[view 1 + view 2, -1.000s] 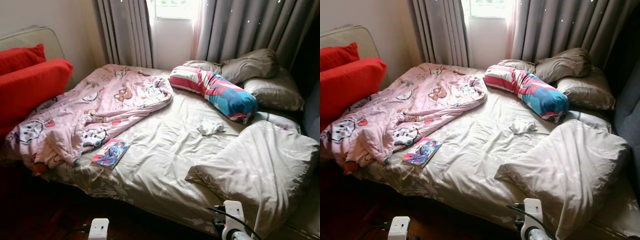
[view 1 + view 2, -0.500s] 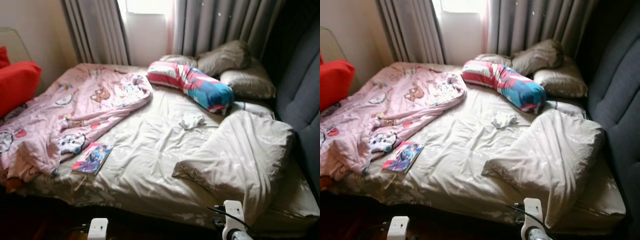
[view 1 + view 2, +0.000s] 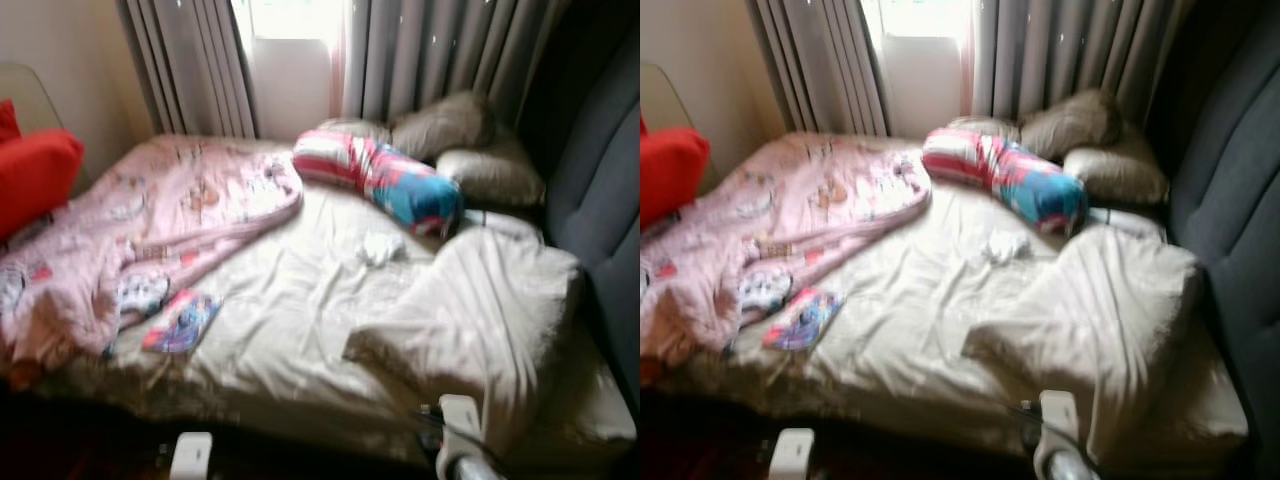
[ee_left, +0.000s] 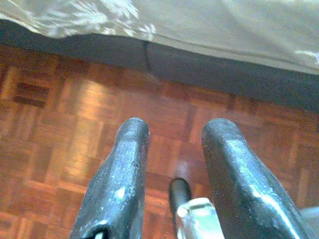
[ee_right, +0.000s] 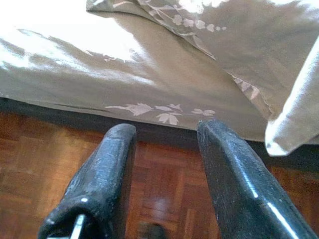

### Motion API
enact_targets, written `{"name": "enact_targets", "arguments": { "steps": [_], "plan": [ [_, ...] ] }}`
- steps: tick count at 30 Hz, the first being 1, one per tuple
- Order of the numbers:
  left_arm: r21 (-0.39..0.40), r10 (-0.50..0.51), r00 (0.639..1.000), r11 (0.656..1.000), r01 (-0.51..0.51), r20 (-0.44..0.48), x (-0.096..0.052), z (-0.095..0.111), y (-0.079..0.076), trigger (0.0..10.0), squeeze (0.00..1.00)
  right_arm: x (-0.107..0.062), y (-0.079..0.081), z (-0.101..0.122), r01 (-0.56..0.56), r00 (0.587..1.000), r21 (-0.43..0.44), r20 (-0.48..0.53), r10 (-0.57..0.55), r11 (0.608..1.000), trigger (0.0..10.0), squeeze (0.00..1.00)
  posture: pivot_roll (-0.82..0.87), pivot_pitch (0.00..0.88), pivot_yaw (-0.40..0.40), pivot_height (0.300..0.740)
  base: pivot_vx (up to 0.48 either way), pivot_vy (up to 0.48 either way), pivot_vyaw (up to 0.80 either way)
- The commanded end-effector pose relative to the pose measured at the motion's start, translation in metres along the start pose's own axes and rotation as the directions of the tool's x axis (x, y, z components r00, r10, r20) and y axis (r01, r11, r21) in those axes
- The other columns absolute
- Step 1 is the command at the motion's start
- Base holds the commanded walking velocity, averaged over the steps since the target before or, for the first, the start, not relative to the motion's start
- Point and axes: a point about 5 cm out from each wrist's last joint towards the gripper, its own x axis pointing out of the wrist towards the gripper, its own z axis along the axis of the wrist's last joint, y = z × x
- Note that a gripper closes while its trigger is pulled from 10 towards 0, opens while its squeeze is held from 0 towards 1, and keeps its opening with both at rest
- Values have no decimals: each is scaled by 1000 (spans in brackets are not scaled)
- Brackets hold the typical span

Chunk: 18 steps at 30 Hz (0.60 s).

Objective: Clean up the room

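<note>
An unmade bed (image 3: 300, 330) with a beige sheet lies before me, blurred. A pink cartoon blanket (image 3: 150, 220) is bunched over its left half. A colourful book (image 3: 182, 322) lies near the front edge beside the blanket. A small crumpled white cloth (image 3: 380, 247) sits mid-bed below a striped pink and blue bolster (image 3: 385, 185). A large beige pillow (image 3: 480, 320) lies askew at the front right. My left gripper (image 4: 175, 134) hangs open over the parquet floor. My right gripper (image 5: 167, 132) hangs open by the bed's front edge, holding nothing.
Beige pillows (image 3: 470, 150) are heaped at the back right against a dark grey headboard (image 3: 600, 200). Grey curtains (image 3: 430, 55) and a bright window stand behind the bed. Red cushions (image 3: 30, 175) sit at the far left. Wooden parquet (image 4: 60, 139) runs along the bed's base.
The whole view has swung to the right and turned blurry, so the red cushions slid towards the left edge and the headboard came in. Nothing on the bed has moved.
</note>
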Motion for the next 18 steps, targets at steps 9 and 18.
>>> {"name": "enact_targets", "arguments": {
  "steps": [9,18],
  "plan": [
    [5,-19,1000,1000,19,13,-1,-3,-5,10000,0,-1,-7,-3,18,1000,-11,-17,-18,1000,10000,0,-48,0,17,726,0,0,-222],
    [6,-44,995,999,43,88,-2,3,-7,10000,0,-1,-8,-3,16,1000,-15,-16,-16,1000,10000,0,-51,0,18,726,0,0,-772]
  ]
}}
